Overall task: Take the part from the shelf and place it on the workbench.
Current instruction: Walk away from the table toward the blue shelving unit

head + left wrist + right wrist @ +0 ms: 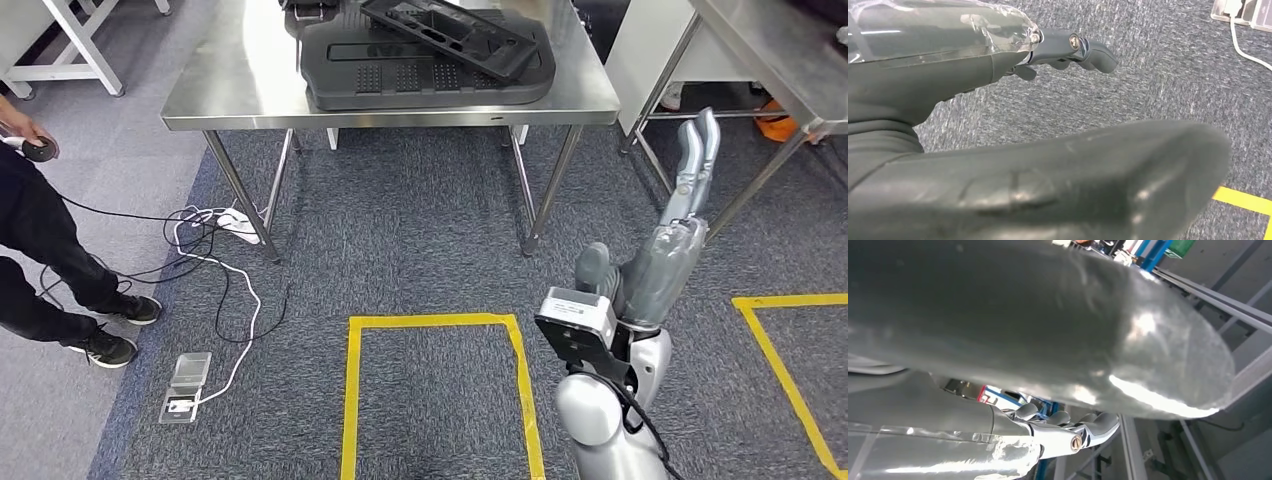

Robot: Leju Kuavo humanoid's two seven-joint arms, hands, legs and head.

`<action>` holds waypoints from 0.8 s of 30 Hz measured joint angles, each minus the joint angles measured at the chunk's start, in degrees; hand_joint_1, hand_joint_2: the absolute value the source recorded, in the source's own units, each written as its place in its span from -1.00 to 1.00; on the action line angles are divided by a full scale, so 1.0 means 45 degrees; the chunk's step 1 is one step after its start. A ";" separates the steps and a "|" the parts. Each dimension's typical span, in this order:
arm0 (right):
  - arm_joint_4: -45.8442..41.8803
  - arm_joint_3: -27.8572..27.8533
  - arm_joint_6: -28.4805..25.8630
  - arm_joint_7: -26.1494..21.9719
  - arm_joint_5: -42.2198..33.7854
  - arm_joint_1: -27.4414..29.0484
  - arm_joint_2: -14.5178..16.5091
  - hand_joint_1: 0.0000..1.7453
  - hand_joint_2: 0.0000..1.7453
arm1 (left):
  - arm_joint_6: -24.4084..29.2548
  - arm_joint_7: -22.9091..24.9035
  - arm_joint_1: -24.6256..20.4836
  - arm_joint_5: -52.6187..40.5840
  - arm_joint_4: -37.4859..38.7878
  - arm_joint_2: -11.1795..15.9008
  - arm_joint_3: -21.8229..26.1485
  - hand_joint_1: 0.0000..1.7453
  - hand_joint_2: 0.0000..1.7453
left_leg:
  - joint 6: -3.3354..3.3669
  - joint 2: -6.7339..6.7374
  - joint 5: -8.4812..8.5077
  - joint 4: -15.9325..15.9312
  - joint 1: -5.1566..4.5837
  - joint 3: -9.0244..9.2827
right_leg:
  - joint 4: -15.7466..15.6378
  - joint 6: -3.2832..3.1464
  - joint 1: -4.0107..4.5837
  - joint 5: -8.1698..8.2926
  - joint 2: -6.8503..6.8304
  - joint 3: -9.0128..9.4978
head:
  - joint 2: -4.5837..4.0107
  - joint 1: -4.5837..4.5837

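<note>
A large black moulded part (pixel 430 62) lies on the steel workbench (pixel 240 95) straight ahead, with a second black frame-like part (pixel 455 30) resting tilted on top of it. My right hand (pixel 680 215) is raised in front of me at the right, its fingers (pixel 697 150) stretched upward and holding nothing. In the right wrist view that hand (pixel 1048 355) is empty, with metal rails (pixel 1198 295) behind it. My left hand (pixel 1023 160) hangs over grey carpet, its fingers (pixel 1078 50) extended and apart, with nothing in it.
A person (pixel 40 250) stands at the left edge holding a small dark object. Cables and a white power strip (pixel 235 222) lie by the workbench leg, and a floor socket box (pixel 185 385) sits nearer. Yellow tape (pixel 350 400) marks the carpet. Another steel table (pixel 770 60) stands at the right.
</note>
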 joint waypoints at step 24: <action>-0.0102 -0.0002 0.0000 0.0109 0.0029 0.0099 -0.0168 -1.00 -1.00 | -0.0026 0.0016 -0.0032 -0.0012 0.0001 -0.0004 0.0000 -1.00 -1.00 | -0.0506 -0.0048 -0.0434 0.2252 0.0128 -0.0814 | -0.0221 -0.0244 -0.0133 0.0094 0.0027 0.0100 | 0.0000 -0.0024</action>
